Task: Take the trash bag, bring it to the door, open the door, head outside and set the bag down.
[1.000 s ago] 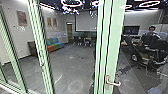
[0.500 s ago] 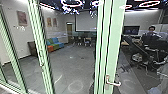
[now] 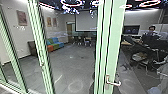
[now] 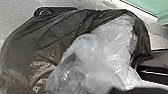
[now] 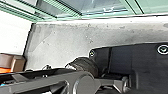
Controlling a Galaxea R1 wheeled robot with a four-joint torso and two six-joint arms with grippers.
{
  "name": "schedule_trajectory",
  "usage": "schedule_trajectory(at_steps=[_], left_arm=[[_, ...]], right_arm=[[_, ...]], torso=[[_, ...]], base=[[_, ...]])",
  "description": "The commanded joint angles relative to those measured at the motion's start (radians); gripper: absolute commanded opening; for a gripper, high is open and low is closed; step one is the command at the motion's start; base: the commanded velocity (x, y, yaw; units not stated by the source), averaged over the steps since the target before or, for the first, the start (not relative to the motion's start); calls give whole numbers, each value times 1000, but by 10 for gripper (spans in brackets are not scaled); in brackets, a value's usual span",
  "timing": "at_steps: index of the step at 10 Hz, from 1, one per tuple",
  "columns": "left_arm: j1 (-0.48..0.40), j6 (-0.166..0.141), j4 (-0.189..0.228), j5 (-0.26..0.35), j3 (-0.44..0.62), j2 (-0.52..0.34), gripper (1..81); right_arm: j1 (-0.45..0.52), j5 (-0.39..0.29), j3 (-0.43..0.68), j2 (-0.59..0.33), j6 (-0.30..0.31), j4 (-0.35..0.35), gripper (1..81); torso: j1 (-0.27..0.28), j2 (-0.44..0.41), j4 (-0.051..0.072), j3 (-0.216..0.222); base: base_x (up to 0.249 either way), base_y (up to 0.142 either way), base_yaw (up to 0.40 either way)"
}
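No change at the door (image 3: 118, 37), handle (image 3: 113, 83) unmoved: no visible progress there! Bag (image 4: 57, 37) bulged in left wrist view; either gripper's hold, couldn't tell.

I can read no text, label, brand, number or sign. In my head view, the lit screen (image 3: 131, 30) at two o'clock carries faint shapes too blurred for me to make out, and the wall picture (image 3: 22, 18) at ten o'clock is too blurred to tell whether it bears lettering.
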Motion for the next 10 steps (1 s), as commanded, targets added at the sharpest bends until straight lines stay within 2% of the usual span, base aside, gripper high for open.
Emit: schedule_trajectory(at_steps=[1,3,6,10], left_arm=[[-55,0,-6,76,4,-2,10],[-56,0,-8,77,4,0,10],[-52,-1,-10,76,4,3,10],[-50,-3,-10,74,4,7,10]], right_arm=[[125,-50,113,-114,0,60,811],[214,-79,174,-178,2,71,811],[425,-220,242,-254,2,182,811],[631,-339,256,-296,3,307,811]], torso=[[0,0,0,1],[0,0,0,-36],[0,1,0,-44],[1,1,0,-45]], base=[[0,0,0],[0,0,0],[0,0,0],[0,0,0]])
